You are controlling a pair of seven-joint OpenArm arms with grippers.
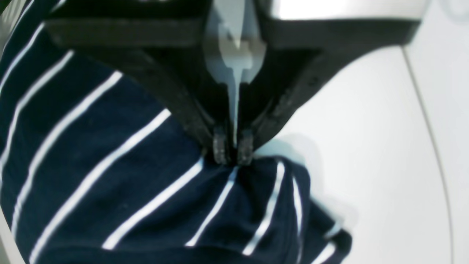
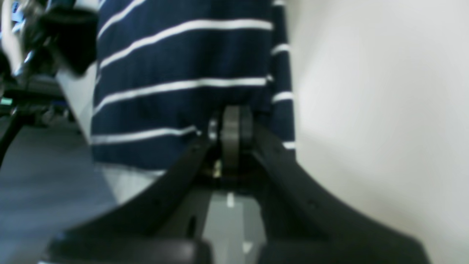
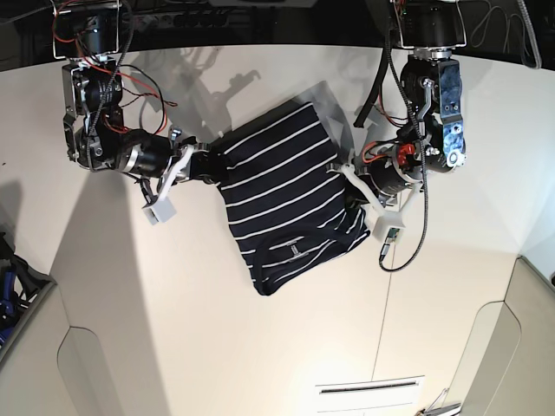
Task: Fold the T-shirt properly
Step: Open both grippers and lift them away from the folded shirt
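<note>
1. Right now my left end effector [image 1: 233, 151] is pinching a bunched edge of the T-shirt [image 3: 282, 195], tips pressed together on the cloth.
2. My right end effector [image 2: 231, 126] is pinched shut on the other side edge of the shirt.
3. It is held up over the white counter [image 3: 173, 347] between my two arms.
4. I think one fold is in and more folds are left.
5. Sleeves are hidden. The right wrist view is blurry.
</note>
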